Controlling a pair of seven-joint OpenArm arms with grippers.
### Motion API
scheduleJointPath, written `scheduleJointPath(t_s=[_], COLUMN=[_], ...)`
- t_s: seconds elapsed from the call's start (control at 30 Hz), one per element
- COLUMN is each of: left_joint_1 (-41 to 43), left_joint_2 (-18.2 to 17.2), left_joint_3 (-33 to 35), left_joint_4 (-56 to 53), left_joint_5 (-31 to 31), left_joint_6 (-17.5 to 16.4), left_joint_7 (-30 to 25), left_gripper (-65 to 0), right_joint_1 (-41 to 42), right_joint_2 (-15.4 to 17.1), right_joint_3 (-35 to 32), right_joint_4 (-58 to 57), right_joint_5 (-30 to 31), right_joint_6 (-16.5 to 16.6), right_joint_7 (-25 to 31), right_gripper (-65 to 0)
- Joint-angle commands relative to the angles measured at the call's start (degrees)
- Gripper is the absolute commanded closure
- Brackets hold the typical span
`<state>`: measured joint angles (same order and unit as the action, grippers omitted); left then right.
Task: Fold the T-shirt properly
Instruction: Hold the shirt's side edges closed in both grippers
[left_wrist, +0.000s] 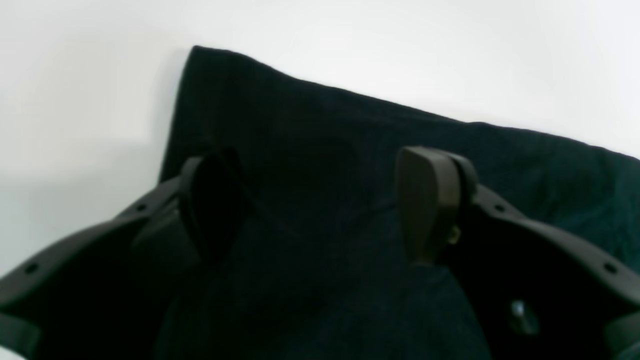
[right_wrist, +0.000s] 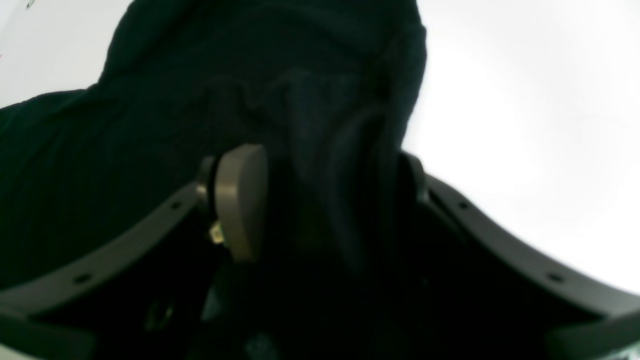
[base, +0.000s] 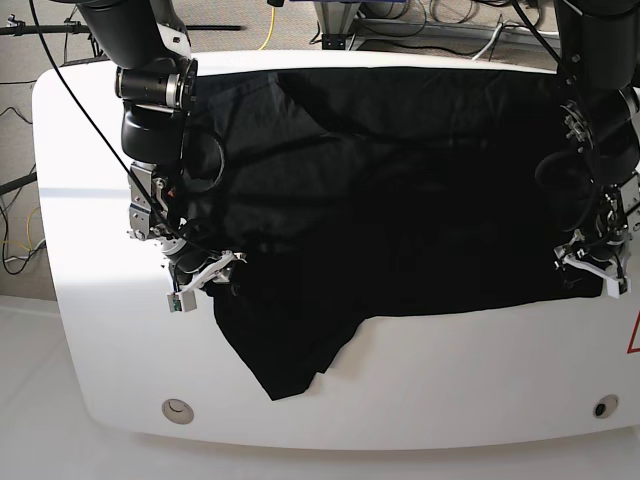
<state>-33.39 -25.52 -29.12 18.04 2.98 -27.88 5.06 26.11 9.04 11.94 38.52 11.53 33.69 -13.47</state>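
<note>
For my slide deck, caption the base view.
Two grippers, left and right, at opposite edges of a black T-shirt spread on a white table.

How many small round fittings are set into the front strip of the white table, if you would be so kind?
2. One round fitting sits near the table's front-left corner in the base view, the other near the front-right corner. The T-shirt may hide more.

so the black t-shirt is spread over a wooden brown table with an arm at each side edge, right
Not quite: the table is white, not wooden brown, as the base view shows. The rest holds: the black T-shirt is spread over it, with the right gripper and left gripper at its side edges.
</note>
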Motion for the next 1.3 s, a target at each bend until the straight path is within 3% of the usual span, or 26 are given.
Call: scheduleJointPath(t_s=[0.0,0.47,0.8,1.27], left_joint_1=[-1.3,-2.0,-2.0,-1.5], left_joint_2=[-1.2,-1.3,-1.8,-1.9], left_joint_3=[-0.3,-0.5,0.1,-0.3], left_joint_4=[1.7,2.5,1.8,1.9], left_joint_5=[-0.4,2.4,1.4,1.7], left_joint_6=[-0.6,-0.2,4.5,3.7], left_joint_7=[-0.2,-1.0,-1.9,-1.4], left_gripper=[-45.7,-46.0,-46.6,-45.9], right_joint_1=[0.1,-0.5,-0.5,-1.2], right_joint_2=[0.3,0.4,0.4,0.3], right_joint_3=[-0.1,0.0,0.1,-0.1], right_joint_4=[0.2,0.5,0.6,0.7], right_joint_5=[-1.4,-1.2,-0.6,-0.6], right_joint_6=[-0.4,-0.3,-0.1,0.1], right_joint_7=[-3.1,-3.3,-2.9,-2.7], right_gripper=[-35.7,-35.9,-35.8,-34.5])
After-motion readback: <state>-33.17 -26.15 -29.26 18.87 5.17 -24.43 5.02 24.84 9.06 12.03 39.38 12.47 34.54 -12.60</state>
